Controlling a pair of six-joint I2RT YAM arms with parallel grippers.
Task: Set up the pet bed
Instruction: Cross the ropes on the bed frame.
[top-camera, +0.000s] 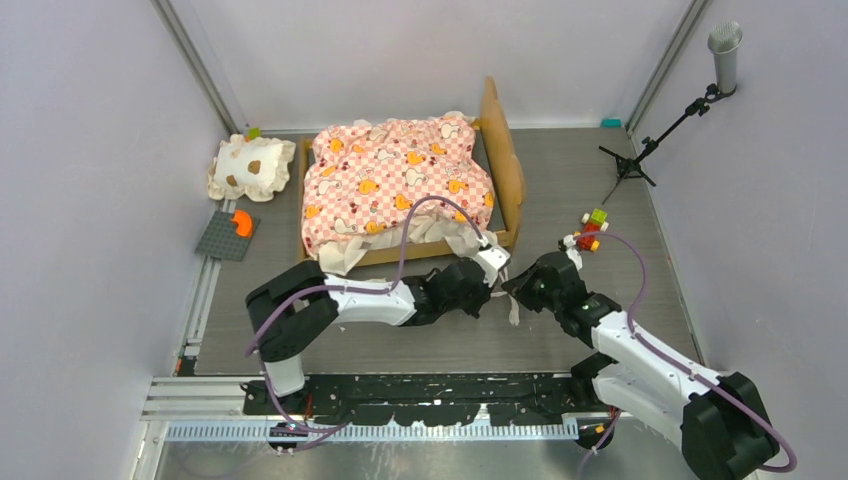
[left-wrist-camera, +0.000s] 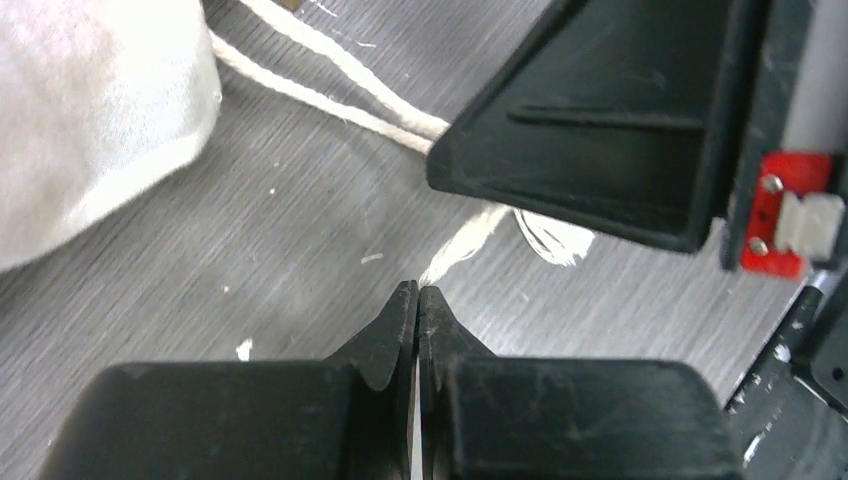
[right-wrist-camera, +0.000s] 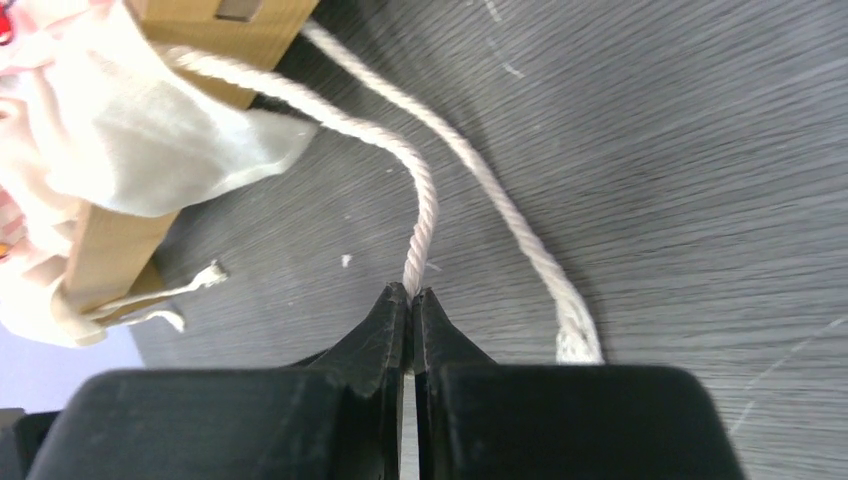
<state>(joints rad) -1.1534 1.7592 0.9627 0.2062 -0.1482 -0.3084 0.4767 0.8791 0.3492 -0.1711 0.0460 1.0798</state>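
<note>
I have the pet bed (top-camera: 400, 180) at the back middle of the table (top-camera: 620, 200), its wavy headboard standing on the right and the pink checkered mattress lying rumpled in the frame. From the bed's near right corner two pale cords trail onto the grey surface.

In the right wrist view, the right gripper (right-wrist-camera: 410, 292) has its jaws pressed together on the cream cord (right-wrist-camera: 420, 210), which rises from the tips and curves back to the wooden corner. The second cord (right-wrist-camera: 500, 210) lies loose just beside it, its frayed end on the table.

The left gripper (left-wrist-camera: 418, 290) sits close by, jaws tight together. A frayed strand runs right up to its tips, but I cannot tell whether it is nipped.

Further out, a small ruffled pillow (top-camera: 250, 168) lies left of the bed, a grey plate (top-camera: 222, 240) with an orange piece near it, and toy blocks (top-camera: 590, 228) to the right.
</note>
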